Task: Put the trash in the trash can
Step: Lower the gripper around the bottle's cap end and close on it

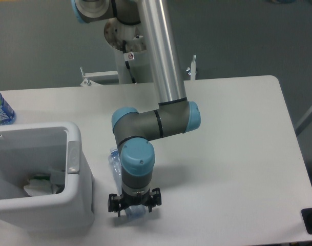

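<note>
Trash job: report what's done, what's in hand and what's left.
Done: the paper packet lies inside the bin. In hand: the gripper is open, straddling the bottle on the table, not yet closed. Left: grasp the bottle, lift it and drop it in the bin.

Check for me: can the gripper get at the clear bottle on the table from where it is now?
Probably yes. The gripper hangs right over the bottle, jaws spread astride its lower end.
</note>
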### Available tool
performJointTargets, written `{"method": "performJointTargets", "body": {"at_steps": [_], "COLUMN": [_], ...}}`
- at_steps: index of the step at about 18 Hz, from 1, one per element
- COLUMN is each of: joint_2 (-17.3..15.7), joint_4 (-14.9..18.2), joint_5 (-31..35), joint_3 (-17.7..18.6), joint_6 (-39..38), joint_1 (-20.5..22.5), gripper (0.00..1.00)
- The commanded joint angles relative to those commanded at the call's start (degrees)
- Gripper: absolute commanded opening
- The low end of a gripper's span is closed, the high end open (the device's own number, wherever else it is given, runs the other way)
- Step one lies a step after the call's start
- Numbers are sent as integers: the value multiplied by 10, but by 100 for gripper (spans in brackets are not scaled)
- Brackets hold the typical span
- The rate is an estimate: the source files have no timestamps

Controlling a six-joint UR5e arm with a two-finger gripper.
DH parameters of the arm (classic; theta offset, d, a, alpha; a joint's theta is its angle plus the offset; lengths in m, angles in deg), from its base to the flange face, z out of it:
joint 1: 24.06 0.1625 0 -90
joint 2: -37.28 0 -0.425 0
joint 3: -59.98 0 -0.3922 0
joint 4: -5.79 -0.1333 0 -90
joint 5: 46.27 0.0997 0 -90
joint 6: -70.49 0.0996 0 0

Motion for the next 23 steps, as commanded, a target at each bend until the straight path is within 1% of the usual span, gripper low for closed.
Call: {"method": "performJointTargets", "body": {"at_steps": [2, 4, 7, 10, 15, 18, 21, 22, 23], "joint_2": [0, -1, -4, -4, -14, -29, -45, -48, -52], "joint_4": [0, 1, 1, 1, 1, 0, -5, -5, -5], "joint_5": [2, 4, 4, 4, 2, 0, -3, -3, -8], "joint_3": [0, 0, 0, 0, -2, -7, -10, -11, -11], "joint_6": [-1, 0, 1, 3, 8, 11, 18, 24, 25], "joint_1": [-1, -1, -1, -1, 0, 8, 27, 28, 28], "gripper": [70, 69, 64, 62, 61, 61, 61, 57, 55]}}
